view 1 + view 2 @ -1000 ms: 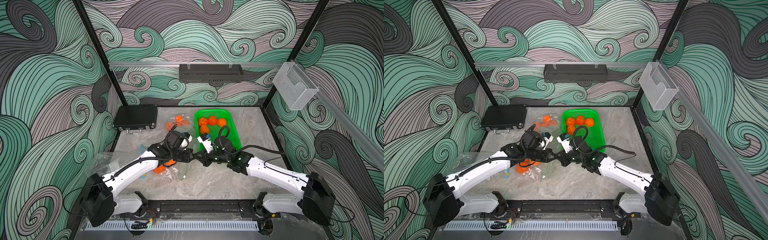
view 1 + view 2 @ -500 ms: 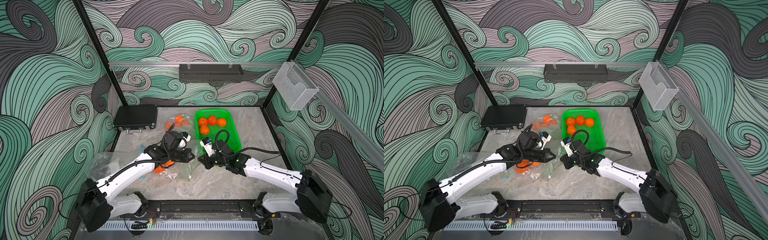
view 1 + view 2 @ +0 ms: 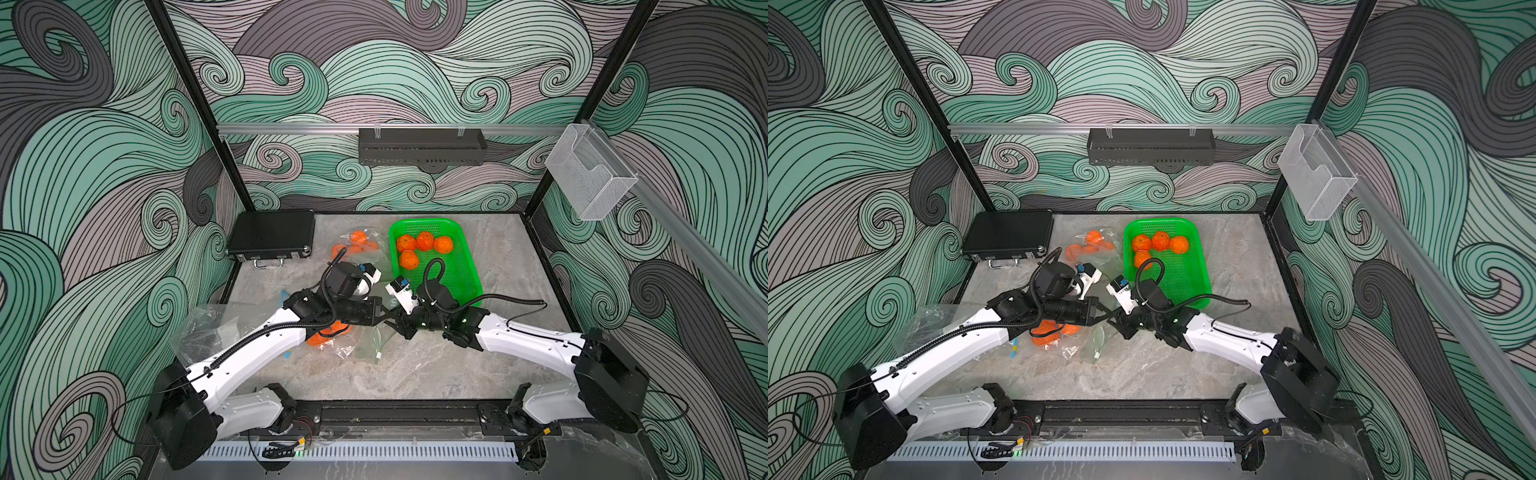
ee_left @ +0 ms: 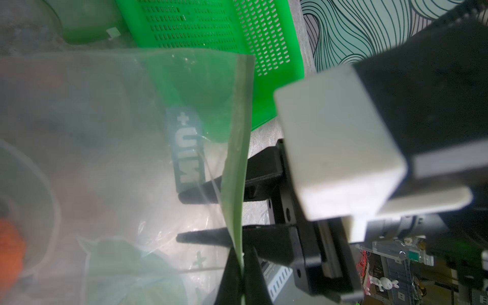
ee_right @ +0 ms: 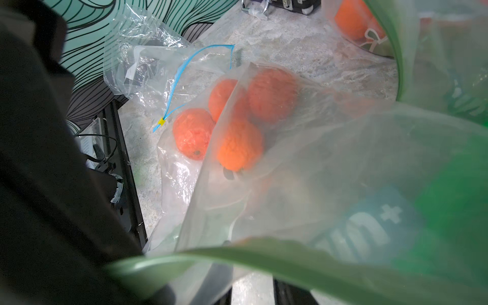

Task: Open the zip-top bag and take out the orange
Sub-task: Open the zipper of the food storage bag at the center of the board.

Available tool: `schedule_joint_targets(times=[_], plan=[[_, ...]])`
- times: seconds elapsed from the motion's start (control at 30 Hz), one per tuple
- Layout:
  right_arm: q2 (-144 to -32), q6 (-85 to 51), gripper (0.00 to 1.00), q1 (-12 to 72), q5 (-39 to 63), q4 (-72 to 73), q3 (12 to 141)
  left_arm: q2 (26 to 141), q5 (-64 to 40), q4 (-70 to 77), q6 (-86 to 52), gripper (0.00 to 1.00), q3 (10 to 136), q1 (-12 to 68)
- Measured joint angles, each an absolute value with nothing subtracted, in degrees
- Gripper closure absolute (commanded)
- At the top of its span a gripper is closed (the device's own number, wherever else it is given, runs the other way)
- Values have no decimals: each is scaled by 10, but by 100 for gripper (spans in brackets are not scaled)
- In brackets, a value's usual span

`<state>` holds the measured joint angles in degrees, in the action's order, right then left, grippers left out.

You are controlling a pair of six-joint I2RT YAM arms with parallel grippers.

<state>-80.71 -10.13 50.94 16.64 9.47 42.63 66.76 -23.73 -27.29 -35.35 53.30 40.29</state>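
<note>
Left wrist view: right gripper (image 4: 178, 217) had parted its jaws around the clear green-rimmed zip-top bag (image 4: 118, 118), left gripper (image 4: 241, 277) pinching it, probably to regrip.

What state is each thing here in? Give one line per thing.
Bag, rim pinched; whether the mouth is open is unclear.
Left end effector, shut on bag rim.
Right end effector, open at bag rim.
Basket, holds four oranges.
Case, closed, lying flat.
Far bag, filled, untouched.
</note>
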Motion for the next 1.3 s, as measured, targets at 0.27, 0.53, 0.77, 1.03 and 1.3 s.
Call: schedule_joint_targets(times=[0.27, 0.53, 0.77, 1.03, 1.3], plan=[[-819, -21, 67, 515, 209, 221, 352, 639, -180, -328, -336, 18, 574, 405], [-867, 13, 64, 521, 249, 293, 353, 548, -13, -421, -332, 6, 575, 241], [-882, 31, 60, 529, 268, 333, 347, 583, -8, -404, -352, 5, 444, 122], [-881, 41, 59, 535, 275, 372, 308, 638, -25, -347, -354, 8, 420, 88], [-889, 39, 59, 544, 274, 426, 299, 728, -58, -315, -336, 18, 427, 71]])
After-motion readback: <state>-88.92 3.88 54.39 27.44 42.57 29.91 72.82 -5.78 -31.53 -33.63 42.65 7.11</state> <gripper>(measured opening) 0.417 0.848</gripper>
